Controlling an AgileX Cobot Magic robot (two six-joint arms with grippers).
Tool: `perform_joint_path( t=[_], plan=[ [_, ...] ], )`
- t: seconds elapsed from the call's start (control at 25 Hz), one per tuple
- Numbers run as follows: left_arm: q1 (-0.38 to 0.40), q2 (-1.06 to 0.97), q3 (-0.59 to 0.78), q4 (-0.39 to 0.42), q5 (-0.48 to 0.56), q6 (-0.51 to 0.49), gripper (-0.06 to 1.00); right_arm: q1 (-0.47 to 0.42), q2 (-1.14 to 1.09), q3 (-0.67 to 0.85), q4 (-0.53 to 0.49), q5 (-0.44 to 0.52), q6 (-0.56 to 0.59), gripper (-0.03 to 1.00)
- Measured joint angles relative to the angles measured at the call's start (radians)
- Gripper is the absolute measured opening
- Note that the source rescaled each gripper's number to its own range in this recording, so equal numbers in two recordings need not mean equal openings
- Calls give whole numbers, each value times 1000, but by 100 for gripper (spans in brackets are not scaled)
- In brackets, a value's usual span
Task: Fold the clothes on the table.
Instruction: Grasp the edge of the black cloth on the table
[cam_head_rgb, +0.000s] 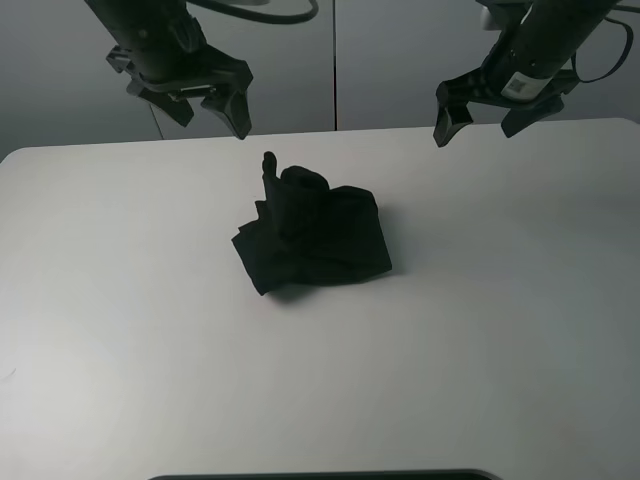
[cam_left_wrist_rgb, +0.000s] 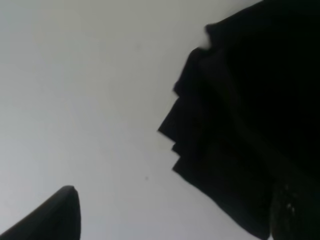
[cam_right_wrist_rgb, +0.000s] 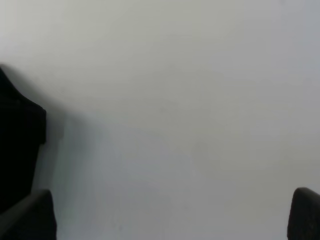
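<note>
Black T-shirt: bunched, perhaps part-folded heap, centre of table. Left gripper, right gripper: raised near far edge, jaws apart, empty.

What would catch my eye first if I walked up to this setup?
A black T-shirt lies bunched in a rumpled heap near the middle of a wide white table, the only dark thing on it. Above the table's far edge hang two black arms, the left pincer and the right pincer, both open and neither touching the shirt.
</note>
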Motion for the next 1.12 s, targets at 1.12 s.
perform_joint_path(
  t=[1.12],
  plan=[
    [-220, 355, -181, 277, 152, -132, 98, 0, 0, 5, -26, 80, 32, 100]
  ],
)
